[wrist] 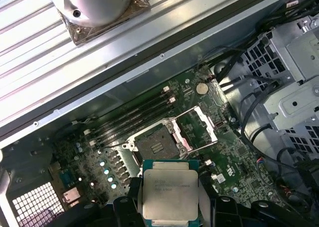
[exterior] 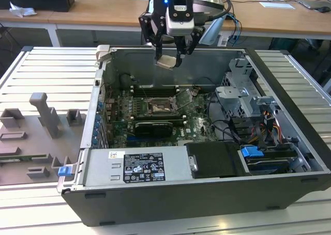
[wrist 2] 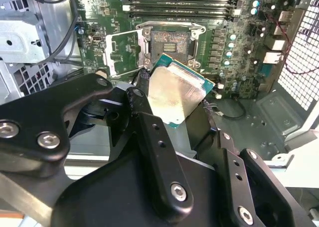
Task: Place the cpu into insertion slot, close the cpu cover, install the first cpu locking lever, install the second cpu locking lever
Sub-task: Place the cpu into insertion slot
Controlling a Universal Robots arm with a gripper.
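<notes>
My gripper (exterior: pixel 167 61) hangs above the open computer case, shut on the cpu (exterior: pixel 166 63), a flat square chip with a pale metal top. The cpu (wrist 2: pixel 175 95) (wrist: pixel 170 194) shows between the black fingers in both wrist views. Below it lies the insertion slot (exterior: pixel 158 106) (wrist 2: pixel 170 41) (wrist: pixel 156 144), a dark square socket with a silver rim on the green board. The cpu cover (wrist: pixel 196 127) (wrist 2: pixel 122 52) (exterior: pixel 183 98) is swung open beside the socket, a thin silver frame with a square window. The cpu is held well above the socket, apart from it.
Long memory slots (wrist 2: pixel 179 0) run next to the socket. A black card (exterior: pixel 154 127) sits lower on the board. A drive cage with cables (exterior: pixel 248 103) fills the exterior view's right of the case. A power supply (exterior: pixel 137 168) lines the near wall. Grey fixtures (exterior: pixel 46 116) stand outside.
</notes>
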